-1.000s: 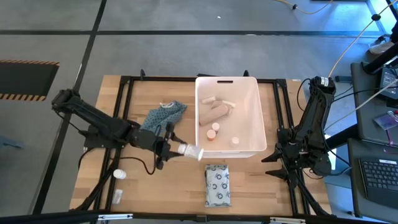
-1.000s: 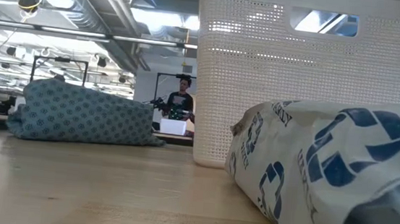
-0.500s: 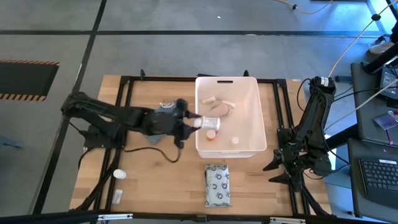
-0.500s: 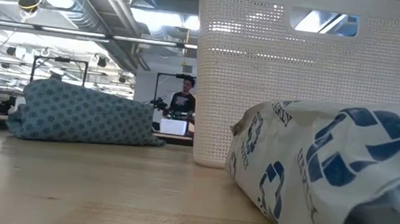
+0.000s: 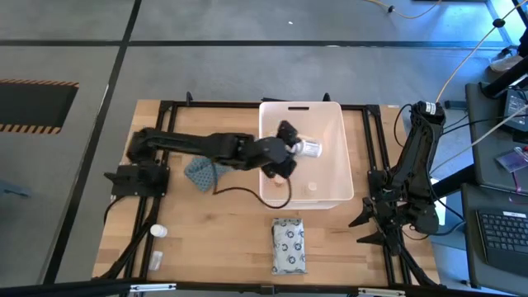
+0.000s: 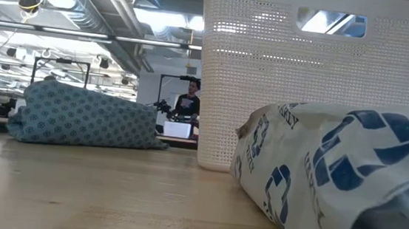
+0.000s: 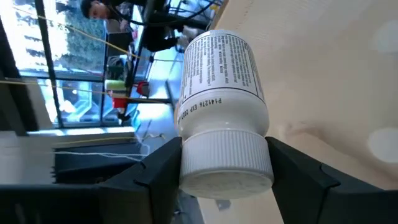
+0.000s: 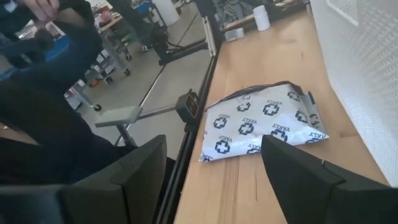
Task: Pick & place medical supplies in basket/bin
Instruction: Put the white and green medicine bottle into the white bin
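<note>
My left gripper [image 5: 294,149] reaches over the white bin [image 5: 332,115] and is shut on a white pill bottle [image 5: 310,148], which hangs above the bin's inside. In the left wrist view the bottle [image 7: 221,74] has a printed label and a ribbed white cap. Small capped bottles [image 5: 312,187] lie on the bin floor. The flat white pack with blue crosses [image 5: 289,246] lies on the table near the bin's near wall. My right gripper [image 5: 366,218] waits open at the table's right side, with the pack [image 8: 261,121] ahead of it. My left gripper pinches the bottle by its ribbed cap [image 7: 227,163] between its two fingers [image 7: 155,177]. The fingers come about level from the table's left. The bottle's body sticks out beyond the fingertips, lifted clear over the bin.
A blue-grey patterned cloth [image 5: 201,172] lies left of the bin, under my left arm. Two small white items [image 5: 157,232] sit near the table's near left corner. The bin's meshed wall [image 6: 319,80] stands tall beside the pack [image 6: 333,170]. A person sits far behind the table.
My left gripper, holding the bottle, has risen from the table by the bin's near left corner. It has swung toward the far right, over the bin's left wall, and now holds the bottle above the bin's inside. The right arm has shifted slightly toward the near side.
</note>
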`<control>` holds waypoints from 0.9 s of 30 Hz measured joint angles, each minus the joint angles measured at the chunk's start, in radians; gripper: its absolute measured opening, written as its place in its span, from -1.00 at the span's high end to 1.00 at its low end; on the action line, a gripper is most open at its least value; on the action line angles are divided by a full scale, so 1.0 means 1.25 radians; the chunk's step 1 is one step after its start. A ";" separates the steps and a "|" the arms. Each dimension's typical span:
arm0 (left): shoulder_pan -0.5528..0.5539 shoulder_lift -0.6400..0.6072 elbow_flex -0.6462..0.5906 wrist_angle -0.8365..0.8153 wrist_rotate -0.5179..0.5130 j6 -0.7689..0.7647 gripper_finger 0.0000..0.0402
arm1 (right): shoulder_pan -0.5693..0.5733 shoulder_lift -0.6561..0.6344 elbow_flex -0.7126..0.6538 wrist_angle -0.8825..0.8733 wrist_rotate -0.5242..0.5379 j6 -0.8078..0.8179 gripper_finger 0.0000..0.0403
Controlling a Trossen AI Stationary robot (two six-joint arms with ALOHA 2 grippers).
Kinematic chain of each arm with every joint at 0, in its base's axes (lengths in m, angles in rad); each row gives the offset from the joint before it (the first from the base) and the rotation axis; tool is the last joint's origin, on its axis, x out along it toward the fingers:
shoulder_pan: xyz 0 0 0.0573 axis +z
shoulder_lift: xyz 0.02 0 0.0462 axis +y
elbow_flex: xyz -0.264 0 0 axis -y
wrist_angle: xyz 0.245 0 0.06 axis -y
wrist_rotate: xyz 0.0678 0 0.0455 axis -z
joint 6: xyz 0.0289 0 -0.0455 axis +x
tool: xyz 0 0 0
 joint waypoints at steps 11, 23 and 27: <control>0.030 0.160 0.080 -0.042 0.090 0.043 -0.01 | 0.000 0.001 0.000 -0.019 -0.027 -0.001 -0.31; 0.035 0.209 0.080 -0.073 0.084 0.156 -0.01 | 0.000 0.001 0.000 -0.043 -0.027 0.021 -0.31; 0.034 0.208 0.080 -0.078 0.085 0.232 0.00 | 0.000 0.001 0.000 -0.039 -0.027 0.074 -0.31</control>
